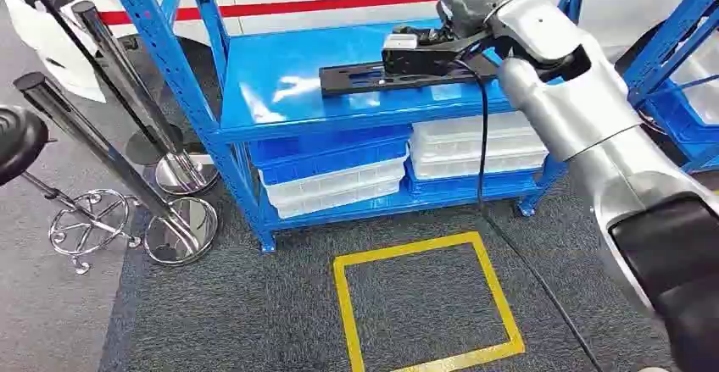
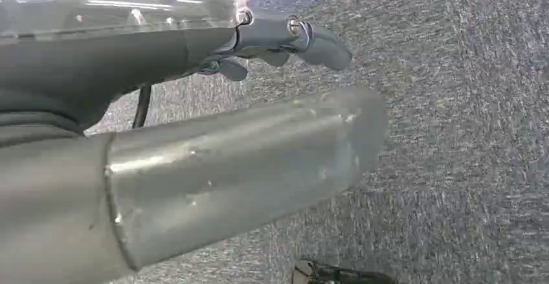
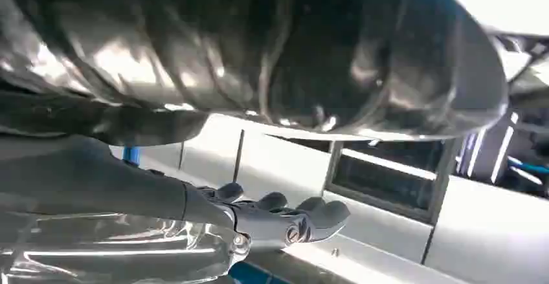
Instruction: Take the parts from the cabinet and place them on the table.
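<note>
Part: long black plate (image 1: 398, 76) with a blocky fitting, lying flat on the blue cabinet's (image 1: 254, 105) top shelf
Right hand (image 1: 424, 46): extended over the part's fitting; grasp cannot be told
Left hand (image 2: 285, 41): hung above grey carpet (image 2: 466, 135), fingers loosely curled, nothing held
Lower shelf: blue and white trays (image 1: 331, 173) stacked

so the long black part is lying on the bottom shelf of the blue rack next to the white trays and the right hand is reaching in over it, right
Not quite: the long black part lies on the top shelf of the blue rack, as the head view shows. The white trays are stacked below it. The right hand does reach in over the part.
</note>
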